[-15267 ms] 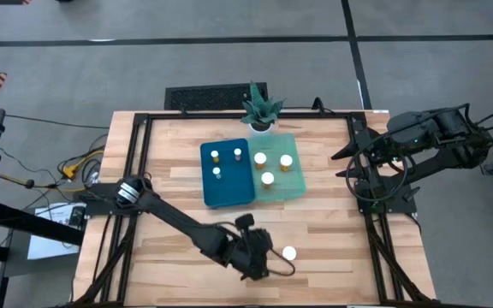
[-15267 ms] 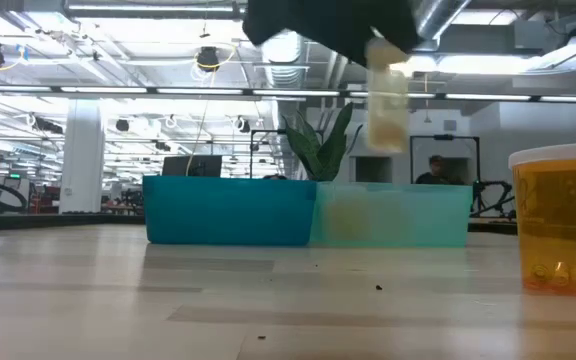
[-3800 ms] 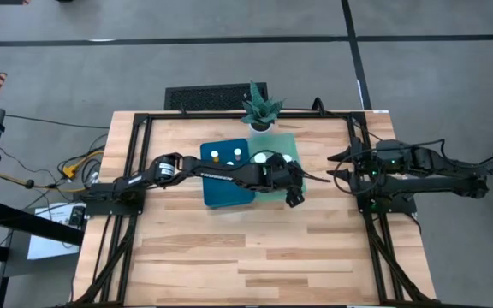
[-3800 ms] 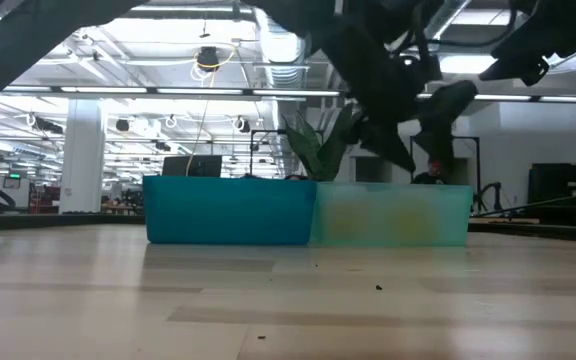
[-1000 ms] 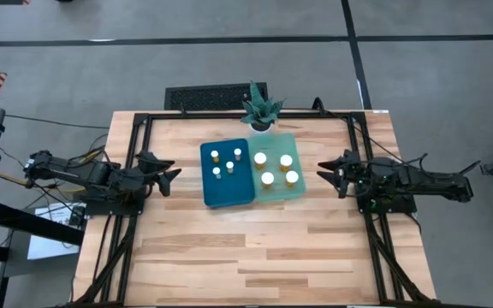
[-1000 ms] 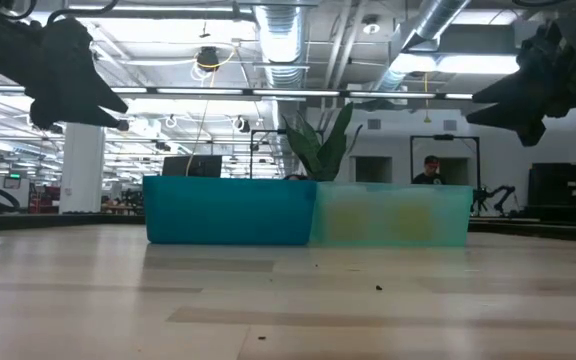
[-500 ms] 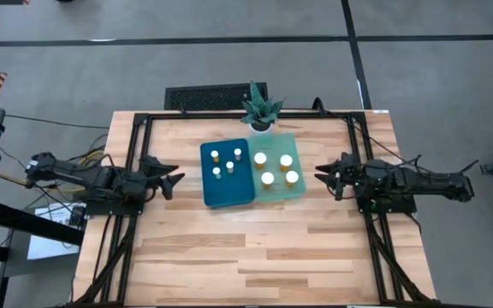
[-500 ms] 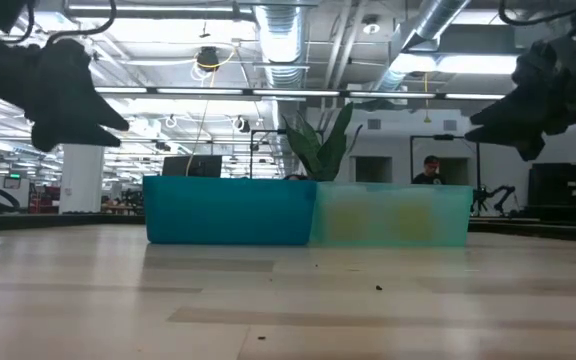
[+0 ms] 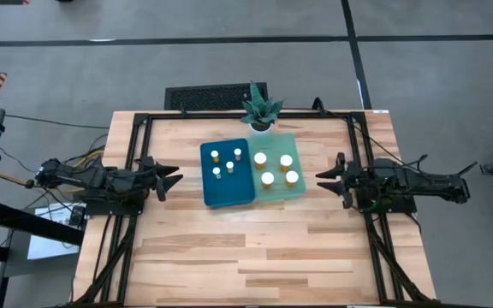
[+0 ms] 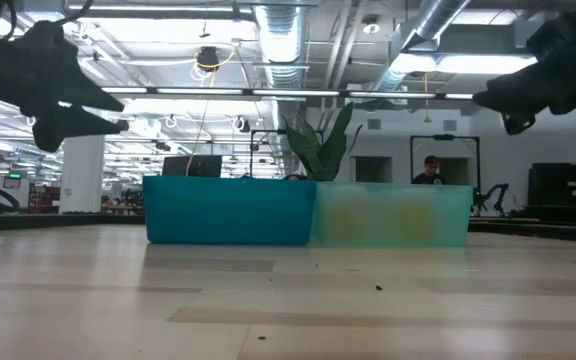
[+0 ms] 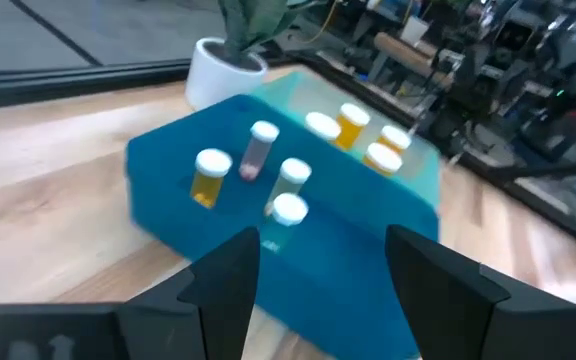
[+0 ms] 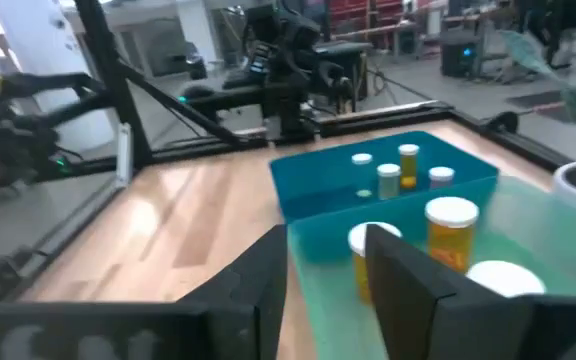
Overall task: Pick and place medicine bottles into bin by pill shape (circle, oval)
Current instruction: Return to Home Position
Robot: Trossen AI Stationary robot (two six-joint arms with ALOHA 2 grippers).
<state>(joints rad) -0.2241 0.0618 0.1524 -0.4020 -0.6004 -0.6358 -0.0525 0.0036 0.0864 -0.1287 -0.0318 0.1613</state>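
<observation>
Both arms hang drawn in at opposite sides of the wooden worktop [image 9: 255, 248], and the medicine bottles [image 11: 211, 178] in view all stand inside the two bins at its centre. The left tool [image 9: 175, 175] hovers over the worktop's left edge, fingers spread and holding nothing, pointing toward the blue bin [image 9: 227, 195]. The right tool [image 9: 325, 175] mirrors it at the right edge, fingers likewise spread and empty, facing the green bin [image 9: 279, 192]. The two bins sit side by side and touching, the blue one on the left. Four narrow-capped bottles [image 9: 229, 165] stand upright in the blue bin, clustered in its far half. Four wide-capped amber bottles [image 9: 267, 178] stand upright in the translucent green bin, set roughly in a square. A potted green plant [image 9: 261, 107] in a white pot stands just behind the bins at the worktop's far edge. Seen from worktop height, both tools hang high above the surface, well apart from the bins, and a person [image 10: 430, 168] shows far off in the room beyond.
</observation>
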